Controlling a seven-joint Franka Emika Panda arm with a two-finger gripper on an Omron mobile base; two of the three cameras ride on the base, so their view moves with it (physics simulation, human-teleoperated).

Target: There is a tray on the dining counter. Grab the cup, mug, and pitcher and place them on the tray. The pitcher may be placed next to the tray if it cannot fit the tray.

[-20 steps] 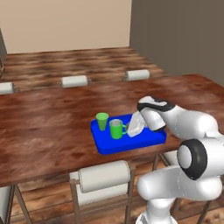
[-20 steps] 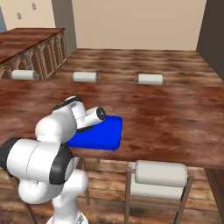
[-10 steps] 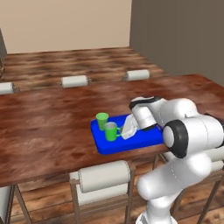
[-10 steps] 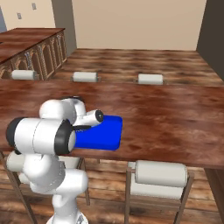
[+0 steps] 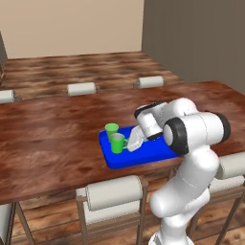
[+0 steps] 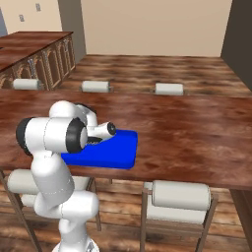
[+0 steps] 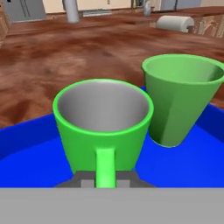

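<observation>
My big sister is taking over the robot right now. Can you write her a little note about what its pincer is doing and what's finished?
Pincer: shut on the loop handle of the bright green mug with the grey inside, which sits upright on the flat bright blue tray.
The small green tapered cup without a handle also stands upright on the tray, close beside the mug.
The tray lies on the long reddish-brown wooden dining counter, near the robot's edge.
Done: cup and mug are on the tray.
Left: let go of the mug, then fetch the pitcher and put it on or next to the tray.
</observation>
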